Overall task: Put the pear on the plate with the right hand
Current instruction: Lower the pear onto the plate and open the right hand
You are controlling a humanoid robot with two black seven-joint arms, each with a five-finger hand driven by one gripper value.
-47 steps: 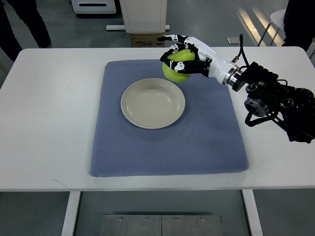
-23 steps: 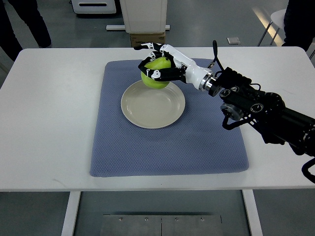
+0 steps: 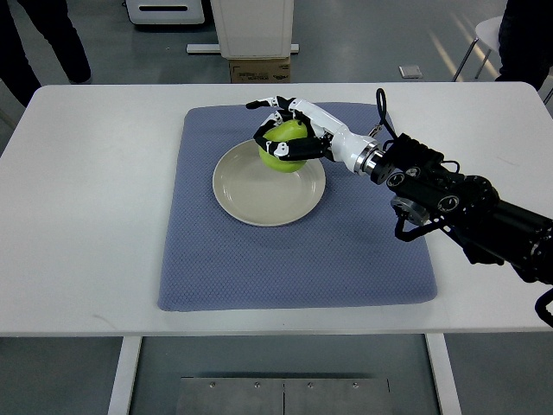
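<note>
Top view. One white table, on which a blue-grey mat is laid flat. One beige plate, set on the far half of the mat. One green pear, seen over the plate's far right rim and gripped by the right hand; whether it touches the plate cannot be told. The white-and-black fingers are curled around the pear, over its top and near side. The right arm is extended from the picture's right edge across the mat's right part. One cardboard box is noted on the floor beyond the table. Dark trouser legs of a person are visible at the top left.
</note>
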